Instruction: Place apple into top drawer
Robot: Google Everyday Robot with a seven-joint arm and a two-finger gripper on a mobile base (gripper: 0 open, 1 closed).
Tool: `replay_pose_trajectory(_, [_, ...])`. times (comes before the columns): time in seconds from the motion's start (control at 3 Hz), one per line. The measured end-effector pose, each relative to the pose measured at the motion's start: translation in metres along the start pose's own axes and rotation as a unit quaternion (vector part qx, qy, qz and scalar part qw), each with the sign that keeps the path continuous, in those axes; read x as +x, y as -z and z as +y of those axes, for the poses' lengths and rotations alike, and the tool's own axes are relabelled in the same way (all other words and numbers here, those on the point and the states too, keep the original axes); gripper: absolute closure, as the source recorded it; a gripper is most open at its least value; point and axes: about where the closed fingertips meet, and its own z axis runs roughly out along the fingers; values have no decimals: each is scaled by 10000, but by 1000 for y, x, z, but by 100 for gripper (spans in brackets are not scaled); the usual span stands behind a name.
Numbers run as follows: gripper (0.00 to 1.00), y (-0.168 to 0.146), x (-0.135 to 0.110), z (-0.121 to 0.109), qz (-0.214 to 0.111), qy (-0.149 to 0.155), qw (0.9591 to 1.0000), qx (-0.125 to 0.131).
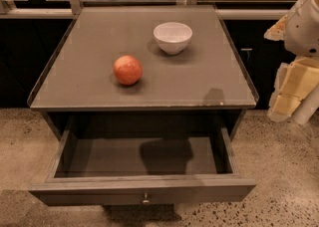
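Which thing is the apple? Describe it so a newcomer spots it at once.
Start at the grey tabletop above the open top drawer; the gripper hangs beyond its right edge. Two things stand on that top: the apple lies nearer the front and left, the white bowl farther back. The apple is the round, mottled red-orange ball, not the white hollow one.

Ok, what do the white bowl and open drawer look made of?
The white bowl looks like glazed ceramic, smooth with a faint sheen, though plastic is possible. The top drawer looks like matte dark wood or laminate; its knob glints like metal. The gripper hangs off the table's right side.
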Motion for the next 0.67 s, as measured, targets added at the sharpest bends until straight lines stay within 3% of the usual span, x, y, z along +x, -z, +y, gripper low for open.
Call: replay_pose_trajectory(0.67, [0,-9,-9,-4,-13,74,10000,-12])
